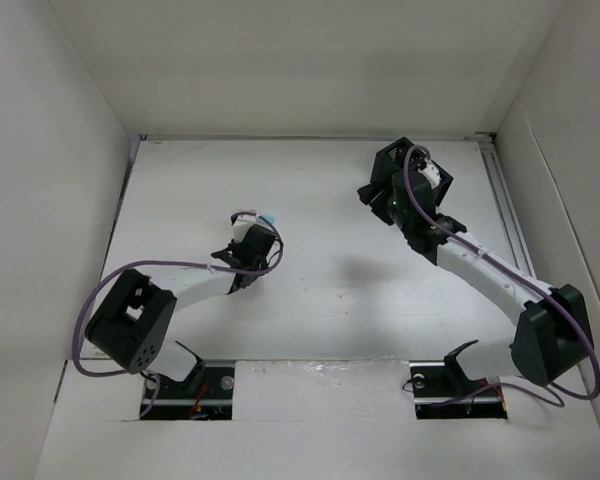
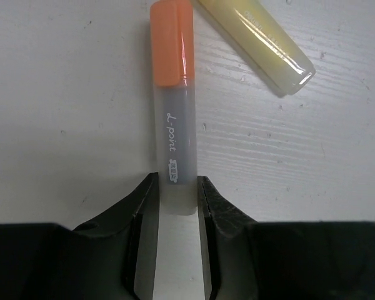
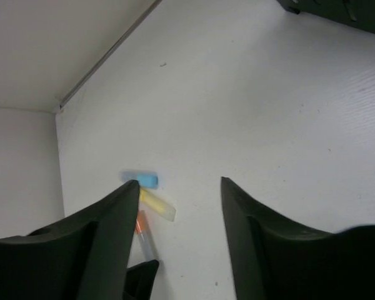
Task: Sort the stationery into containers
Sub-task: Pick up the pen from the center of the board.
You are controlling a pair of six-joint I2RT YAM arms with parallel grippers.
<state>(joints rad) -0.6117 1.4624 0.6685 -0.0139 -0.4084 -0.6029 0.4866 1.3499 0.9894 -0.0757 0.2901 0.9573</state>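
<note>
Table (image 1: 330, 200) white, scuffed; white walls (image 1: 40, 150); orange-capped marker (image 2: 173, 112) lying.

A white table (image 1: 330, 320) is seen, and small scratches are marked on it. It is closed in by white walls (image 1: 310, 60). A grey strip (image 1: 507, 200) is fixed along its right edge.

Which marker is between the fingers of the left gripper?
The orange marker: its clear body sits between the fingers of the left gripper. The yellow marker and the blue marker lie outside them.
</note>
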